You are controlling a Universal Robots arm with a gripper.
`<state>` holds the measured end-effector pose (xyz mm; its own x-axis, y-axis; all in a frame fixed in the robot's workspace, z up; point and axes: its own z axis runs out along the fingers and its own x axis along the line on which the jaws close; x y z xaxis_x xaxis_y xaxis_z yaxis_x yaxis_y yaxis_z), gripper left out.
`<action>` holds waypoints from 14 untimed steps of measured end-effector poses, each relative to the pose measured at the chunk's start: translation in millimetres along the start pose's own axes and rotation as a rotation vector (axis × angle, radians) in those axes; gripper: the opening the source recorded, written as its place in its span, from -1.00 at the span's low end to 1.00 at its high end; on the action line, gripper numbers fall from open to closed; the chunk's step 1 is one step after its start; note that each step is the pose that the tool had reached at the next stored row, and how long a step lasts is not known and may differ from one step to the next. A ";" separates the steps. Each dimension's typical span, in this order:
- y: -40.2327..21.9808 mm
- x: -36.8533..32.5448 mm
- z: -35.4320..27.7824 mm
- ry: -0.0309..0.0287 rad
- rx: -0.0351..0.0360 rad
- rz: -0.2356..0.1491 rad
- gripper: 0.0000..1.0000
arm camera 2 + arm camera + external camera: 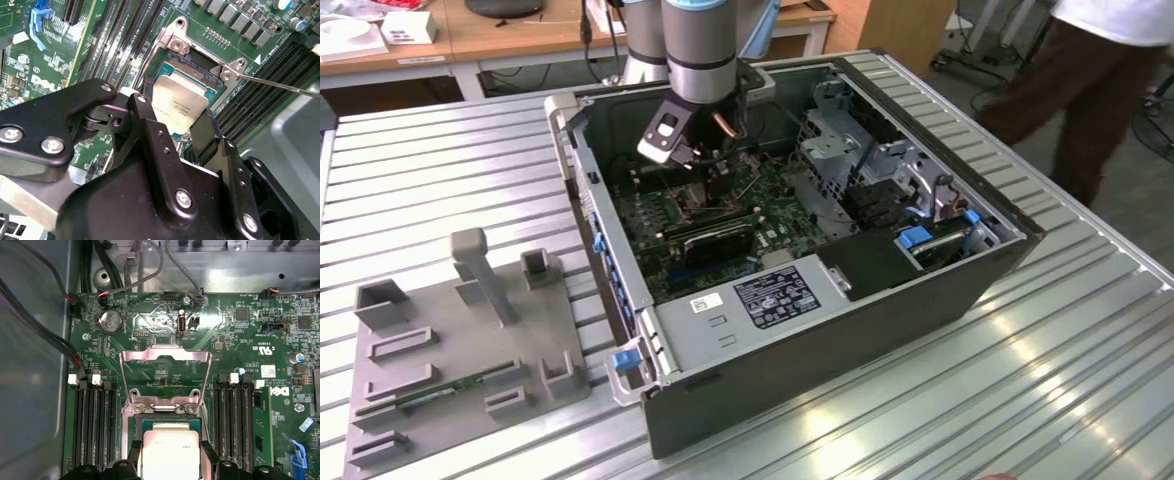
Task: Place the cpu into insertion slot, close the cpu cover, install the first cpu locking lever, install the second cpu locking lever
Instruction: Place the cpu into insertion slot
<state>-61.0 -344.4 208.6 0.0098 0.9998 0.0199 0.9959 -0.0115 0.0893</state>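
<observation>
Inside the open computer case [894,340]: gripper [704,172] low over the green motherboard [707,225], with metal walls and cages close around.
Grip: two black fingers [202,131] squeezed on opposite edges of the cpu [180,106].
Where the cpu sits: right over the insertion slot [189,62], hiding its near part; hard to tell if touching.
Look of the cpu: small, flat, square, with a dull silvery top and tiny print.
Look of the slot: dark square full of fine shiny pins, with a silvery rim and screws at the corners.
Lid: cpu cover [165,356] flipped open, a thin shiny metal frame with a big square window.
Rod: locking lever [280,86], thin bare metal, pointing away from the slot across the memory rows.
Beside the slot: long black memory slots [95,425] in rows on both sides, with one green card [261,430] standing in a row.
Farther on the board: round silver battery [111,320], blue clip [299,452], gray and black cables [35,325] along the case wall.
Outside the case: ribbed metal table [427,170], gray plastic holder [467,340] with pegs and pockets at the exterior view's left, and a person [1107,60] at the exterior view's right.
</observation>
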 end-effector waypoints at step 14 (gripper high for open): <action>-0.7 1.0 6.7 0.0008 0.0000 0.000 0.08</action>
<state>-61.1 -343.2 201.8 0.0098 0.9997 0.0207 0.9959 -0.0116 0.0892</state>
